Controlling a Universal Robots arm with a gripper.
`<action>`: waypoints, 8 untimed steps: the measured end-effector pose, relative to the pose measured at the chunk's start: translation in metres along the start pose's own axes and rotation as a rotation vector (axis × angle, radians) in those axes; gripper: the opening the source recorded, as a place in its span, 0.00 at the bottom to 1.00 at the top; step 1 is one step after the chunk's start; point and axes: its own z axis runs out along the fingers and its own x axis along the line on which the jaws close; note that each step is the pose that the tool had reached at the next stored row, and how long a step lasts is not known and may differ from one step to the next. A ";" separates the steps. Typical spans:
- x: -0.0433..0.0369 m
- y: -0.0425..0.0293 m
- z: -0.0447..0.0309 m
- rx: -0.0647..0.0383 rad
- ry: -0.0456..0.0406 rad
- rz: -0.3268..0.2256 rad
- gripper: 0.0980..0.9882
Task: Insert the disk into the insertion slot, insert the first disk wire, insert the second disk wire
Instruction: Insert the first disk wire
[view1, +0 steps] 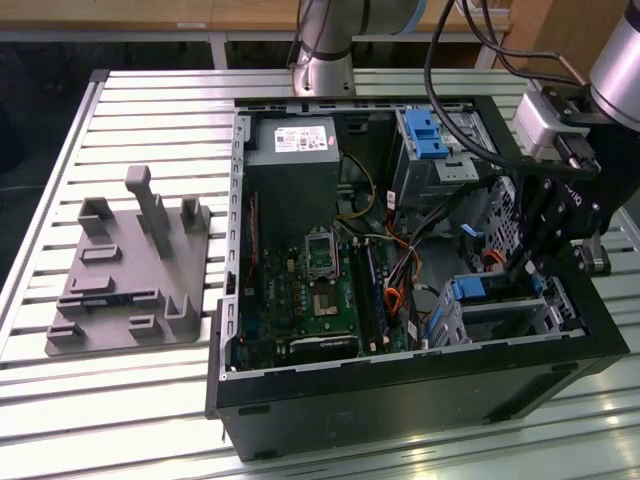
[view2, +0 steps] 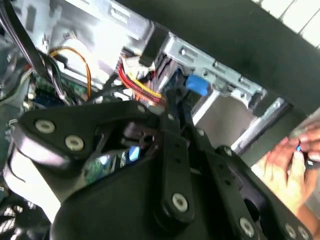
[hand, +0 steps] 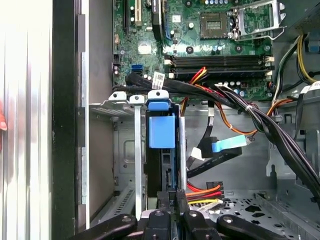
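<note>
Disk: the disk (hand: 161, 132) stands on edge inside the slot, with its blue frame and pull tab facing the first wrist camera. In the exterior view its blue end (view1: 472, 291) shows at the cage mouth. It looks fully seated (my reading, since the far end is hidden).
Slot: the slot (hand: 125, 104) is the perforated silver cage (view1: 505, 318) in the corner of the computer case (view1: 400, 385) nearest the desk's front edge, toward the exterior view's right.
Pincer: the pincer (hand: 173, 196) hangs right over the disk's end (view1: 518, 272), its fingers drawn in to a narrow gap. I cannot tell whether a plug is pinched between them, because the linkage (view2: 167, 102) covers the tips.
Wires: the power wires (hand: 205, 192), red, yellow and orange, run right up to the fingertips. The flat cable (hand: 227, 145) with a blue tag lies loose just beside the cage, apart from the pincer.
Step in hand: the disk seems done, so this is probably the first wire going onto the disk's end.
What the move calls for: a square, straight push along the socket, with the thick black bundle kept out of the way.
Surroundings: the circuit board (view1: 310, 300) covers part of the case floor, and a second bay (view1: 425, 135) with a blue latch sits at the far side. A grey holder plate (view1: 120, 290) lies on the desk (view1: 150, 410) well apart. A hand (view2: 290, 160) is outside the case wall.
</note>
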 end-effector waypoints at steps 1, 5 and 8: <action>0.0001 -0.0002 -0.0002 0.000 0.0010 0.000 0.07; 0.0007 -0.0004 0.0008 0.000 0.0013 0.000 0.07; 0.0011 -0.0007 0.0019 0.000 0.0014 0.000 0.07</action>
